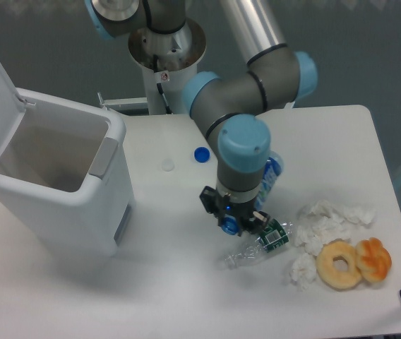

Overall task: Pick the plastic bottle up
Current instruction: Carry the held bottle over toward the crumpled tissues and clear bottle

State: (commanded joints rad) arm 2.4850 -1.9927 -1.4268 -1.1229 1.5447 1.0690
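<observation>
The plastic bottle [274,171], clear with a bright blue label, is held up off the white table [327,141] and is mostly hidden under my wrist; only its right side shows. My gripper [237,222] points down, holding it. The jaws are closed on the bottle. The fingertips sit close to the neck end of a slimmer clear bottle with a dark green label [272,236].
A white bin [59,205] with its lid up stands at the left. A loose blue cap [201,154] and a small white disc [168,165] lie behind the gripper. Crumpled tissues [327,219], a doughnut [339,265] and a pastry [374,259] lie at the front right.
</observation>
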